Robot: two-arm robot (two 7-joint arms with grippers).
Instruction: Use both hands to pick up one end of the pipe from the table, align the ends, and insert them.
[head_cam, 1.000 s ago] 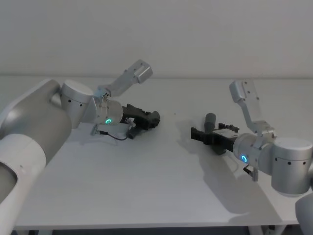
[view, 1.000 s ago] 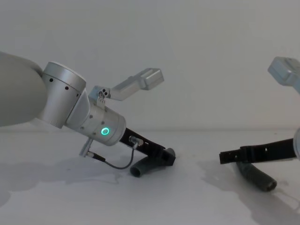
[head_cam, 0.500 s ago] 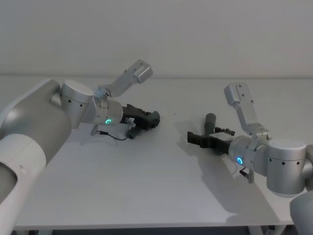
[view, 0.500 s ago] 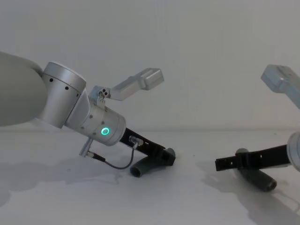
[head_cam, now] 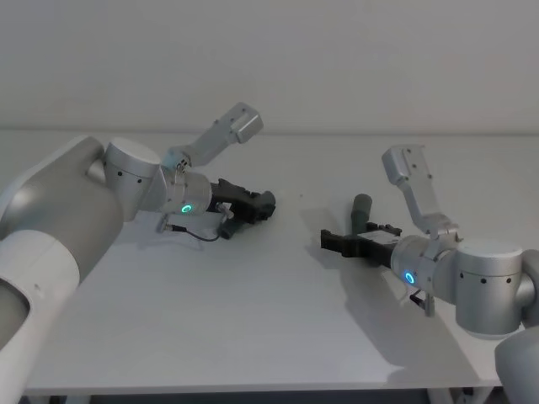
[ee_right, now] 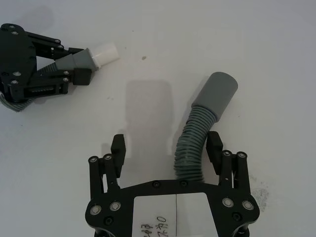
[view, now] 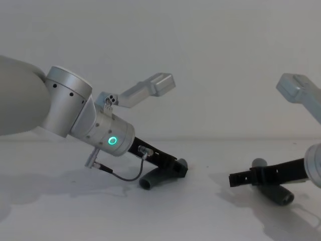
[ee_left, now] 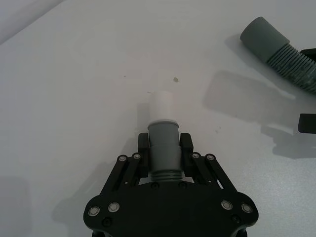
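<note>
On the white table (head_cam: 269,320) my left gripper (ee_left: 164,143) is shut on the grey cuff of one pipe piece (ee_left: 163,148). That piece's whitish tip (ee_left: 161,106) sticks out past the fingers, and its other end rests on the table (view: 150,182). The second pipe piece (ee_right: 190,148) lies flat with its wide grey cuff opening (ee_right: 217,91) pointing away. My right gripper (ee_right: 166,146) is open and low over the table, its fingers either side of that piece's ribbed middle, which lies close to one finger (ee_right: 213,143). The two pieces are apart.
A pale grey wall (head_cam: 337,59) rises behind the table. Bare table surface lies between the two grippers and in front of them. A thin cable (view: 123,176) loops under my left wrist.
My right gripper has slid forward and lower along the second pipe piece, so its fingers now straddle the ribbed part. The left arm and its piece have not moved.
</note>
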